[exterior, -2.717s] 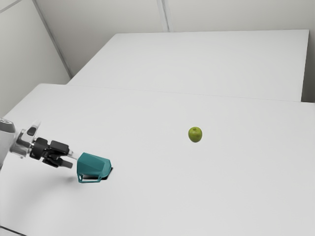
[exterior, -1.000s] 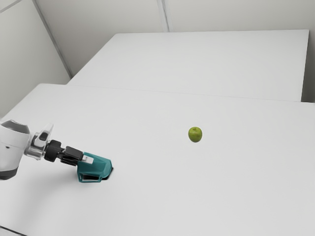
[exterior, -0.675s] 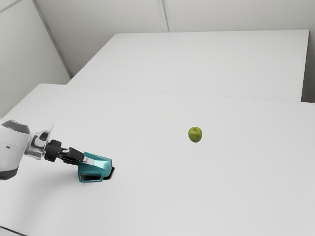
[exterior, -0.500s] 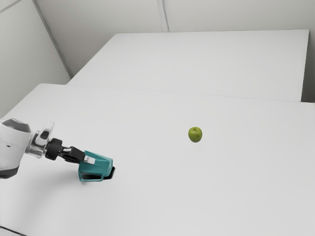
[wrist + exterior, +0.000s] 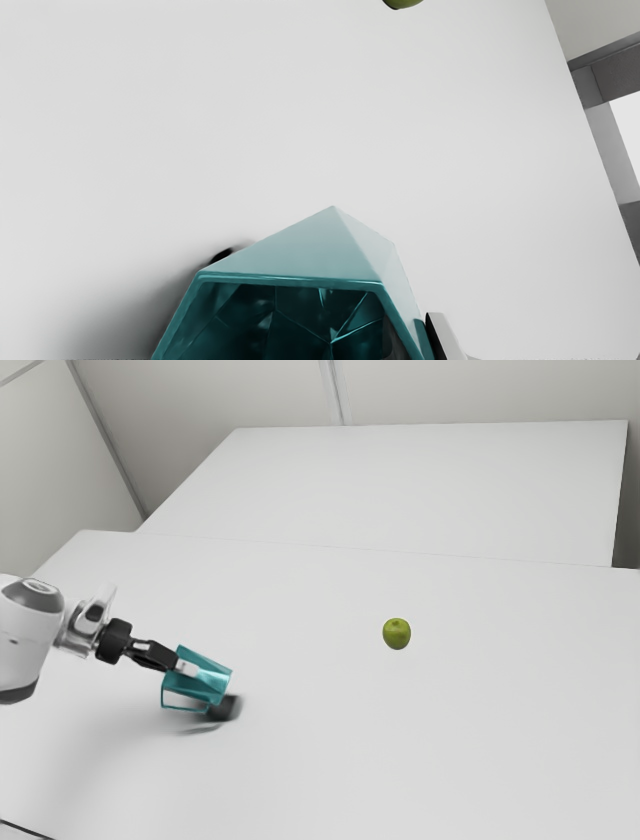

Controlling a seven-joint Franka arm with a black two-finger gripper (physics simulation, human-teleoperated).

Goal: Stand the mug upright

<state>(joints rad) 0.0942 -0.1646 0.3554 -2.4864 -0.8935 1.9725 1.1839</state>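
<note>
In the exterior view, the teal mug (image 5: 213, 680) is at the left, on the near side, tilted well over above its shadow (image 5: 225, 709), mouth toward the arm. The gripper (image 5: 187, 669) holds the mug's wall pinched at the rim, one finger inside. Lifting and righting looks to be the step in hand; next, the base should swing down flat onto the tabletop (image 5: 400, 750) before release. Farther right lies a green fruit (image 5: 397, 634).

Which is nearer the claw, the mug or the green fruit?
The teal mug: the gripper holds its wall, while the green fruit sits apart on the table.
</note>
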